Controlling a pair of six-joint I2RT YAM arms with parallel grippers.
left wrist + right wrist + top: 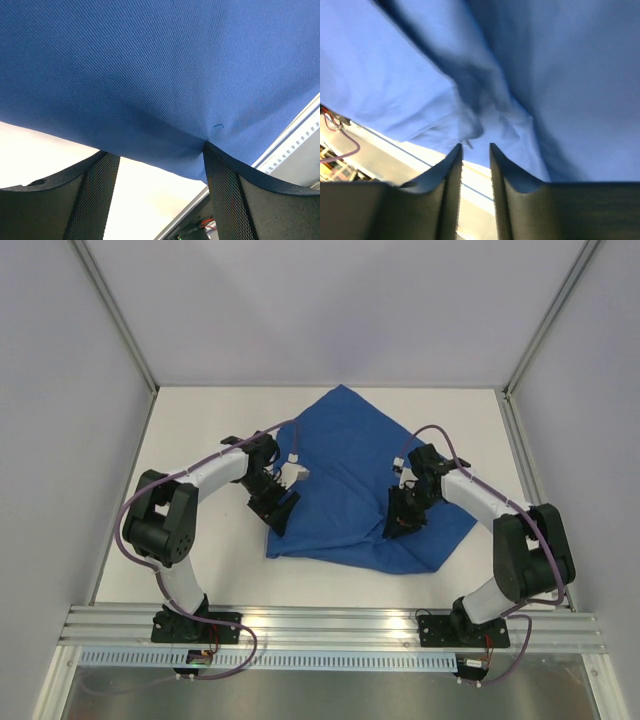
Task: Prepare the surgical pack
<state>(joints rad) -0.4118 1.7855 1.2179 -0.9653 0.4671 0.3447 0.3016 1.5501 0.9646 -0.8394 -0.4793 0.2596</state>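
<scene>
Top external view, starting at the near edge of the table (200, 430): a metal rail (330, 625) runs along it. Next come our two hands, both low at the cloth. The left hand (280, 515) sits at the left near border of the drape (350, 465). From the left wrist we see it spread wide, with the hem lying across the fingertips (212, 155) and one tip touching the cloth. The right hand (405, 520) is over the drape's right near part. From its wrist we see the fingers (450, 185) slightly parted with nothing between them, and a wrinkled fold just beyond the tips. The drape is a loose blue sheet with soft folds, roughly diamond-shaped, about midway between the table's left and right edges. Its near border lies near the near edge, and its farthest corner lies close to the far edge.
</scene>
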